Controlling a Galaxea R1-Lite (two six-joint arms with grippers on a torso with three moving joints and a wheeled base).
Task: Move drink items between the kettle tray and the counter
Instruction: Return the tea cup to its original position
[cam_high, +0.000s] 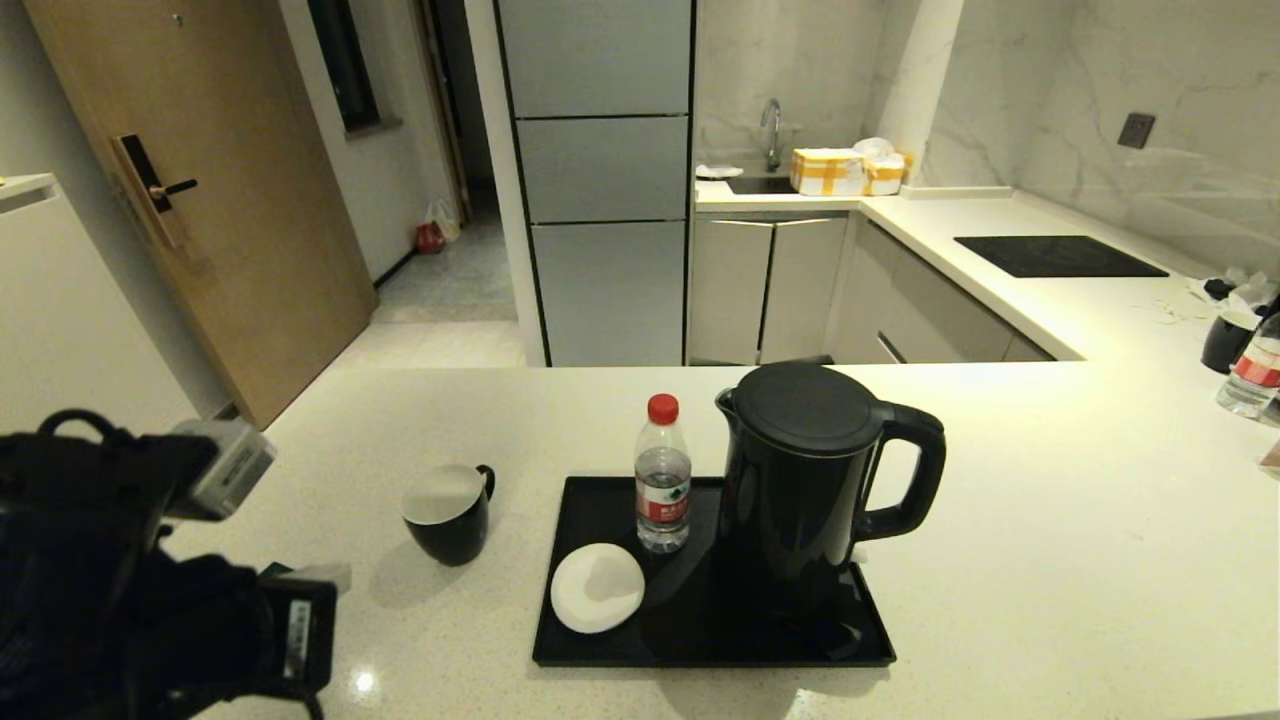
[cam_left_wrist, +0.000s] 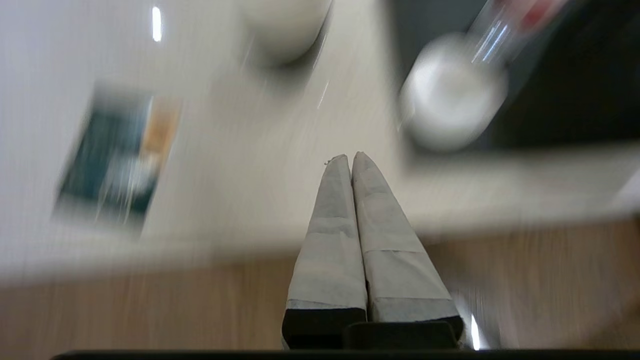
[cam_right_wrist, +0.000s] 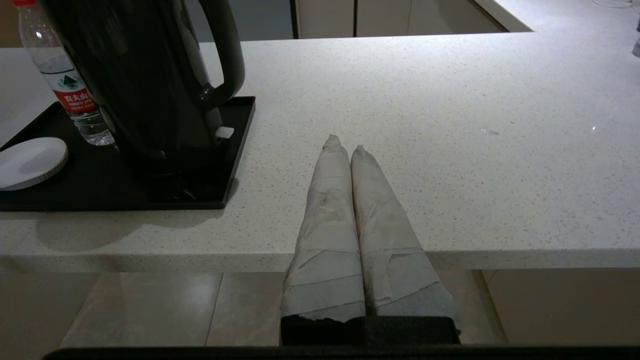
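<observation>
Your left gripper (cam_left_wrist: 351, 159) hovers fingers together near the counter (cam_high: 1000, 520) edge; bottle (cam_high: 663, 475) stands beside saucer (cam_high: 597, 587) on the tray (cam_high: 600, 655) (kettle (cam_high: 810, 480) close); swing wide, you'll topple it; right gripper (cam_right_wrist: 345, 145) pressed together, parked.

Left gripper (cam_left_wrist: 351, 159) pressed closed (arm raised); right gripper (cam_right_wrist: 346, 145) closed, low.
</observation>
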